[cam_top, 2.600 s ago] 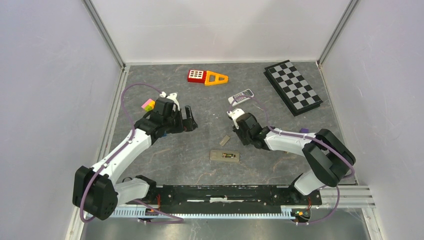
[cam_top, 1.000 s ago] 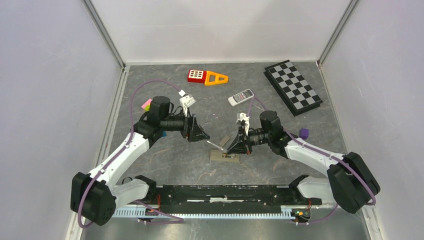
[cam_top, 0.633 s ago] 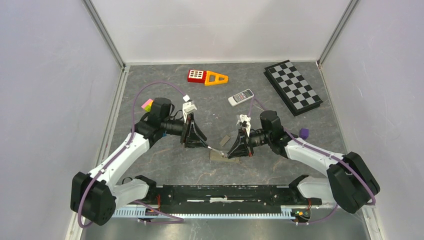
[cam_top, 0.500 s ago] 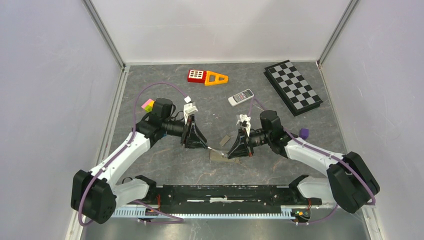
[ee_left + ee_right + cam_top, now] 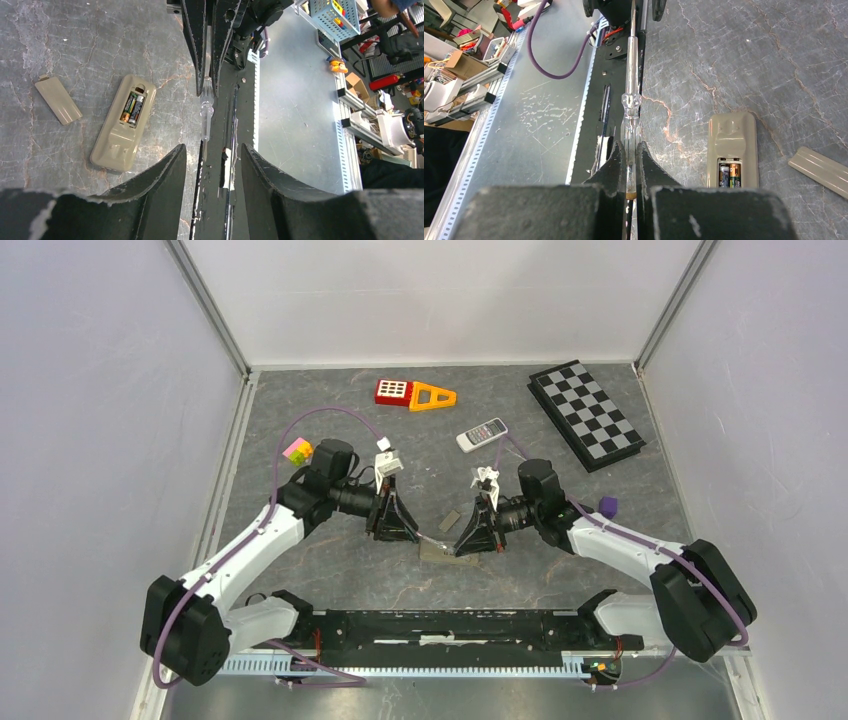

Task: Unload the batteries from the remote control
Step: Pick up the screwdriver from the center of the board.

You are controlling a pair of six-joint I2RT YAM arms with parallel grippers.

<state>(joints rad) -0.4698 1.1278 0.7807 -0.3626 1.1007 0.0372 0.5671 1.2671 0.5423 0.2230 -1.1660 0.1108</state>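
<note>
The batteries (image 5: 131, 107) sit side by side in the open bay of the beige remote (image 5: 117, 135), left of centre in the left wrist view. The remote's cover (image 5: 57, 100) lies apart at upper left. The right gripper (image 5: 629, 150) pinches a clear-handled stick (image 5: 631, 100), probably as a prying tool. The left gripper (image 5: 214, 149) stands spread about the stick's tip, seemingly to steady or take it.

You work on a grey marbled tabletop (image 5: 350, 580) boxed in by plain white walls (image 5: 440, 300), with aluminium posts (image 5: 207, 305) at the back corners. A slotted metal strip (image 5: 450, 669) runs along the near edge. Past it, the left wrist view catches a blue basket (image 5: 332, 15) and a cardboard box (image 5: 356, 82). The light is even.
</note>
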